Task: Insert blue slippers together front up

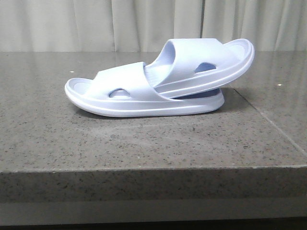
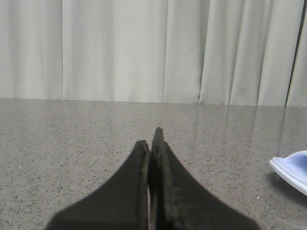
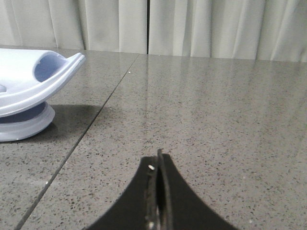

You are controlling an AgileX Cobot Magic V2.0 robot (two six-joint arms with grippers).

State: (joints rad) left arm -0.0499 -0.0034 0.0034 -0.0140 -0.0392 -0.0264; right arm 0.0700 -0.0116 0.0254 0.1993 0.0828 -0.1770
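Two pale lavender-blue slippers lie nested on the grey stone table (image 1: 144, 143). The lower slipper (image 1: 129, 98) lies flat on its sole. The upper slipper (image 1: 206, 64) is pushed under the lower one's strap and tilts up to the right. Neither gripper shows in the front view. My left gripper (image 2: 152, 139) is shut and empty, low over the table, with a slipper edge (image 2: 292, 170) far off to one side. My right gripper (image 3: 158, 160) is shut and empty, apart from the slippers' end (image 3: 33, 91).
Pale curtains (image 1: 153, 24) hang behind the table. A seam (image 1: 268, 120) crosses the stone top to the right of the slippers. The table's front edge (image 1: 153, 167) runs across the front view.
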